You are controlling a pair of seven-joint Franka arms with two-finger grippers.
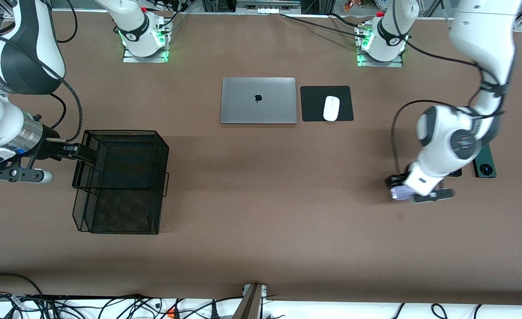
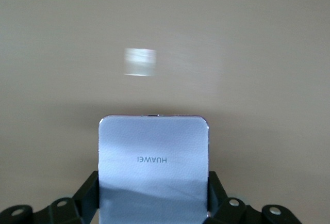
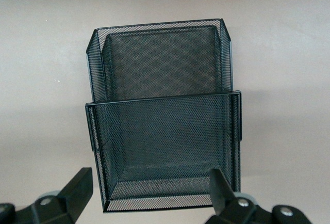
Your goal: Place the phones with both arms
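Note:
My left gripper (image 1: 398,186) is shut on the squarish pale lilac phone (image 1: 401,193) and holds it low over the table at the left arm's end. In the left wrist view the phone (image 2: 153,152) sits flat between the black fingers (image 2: 88,193), its HUAWEI lettering showing. The longer dark green phone (image 1: 484,163) lies on the table beside the arm. The black phone (image 1: 455,173) is mostly hidden under the left arm. My right gripper (image 1: 83,153) is open and empty at the edge of the black mesh tray (image 1: 123,177). The right wrist view shows its fingers (image 3: 80,187) wide apart before the tray (image 3: 162,115).
A shut silver laptop (image 1: 258,100) and a white mouse (image 1: 331,108) on a black pad (image 1: 314,104) lie near the arm bases. The mesh tray has two stacked tiers, with nothing in them. Cables run along the table's front edge.

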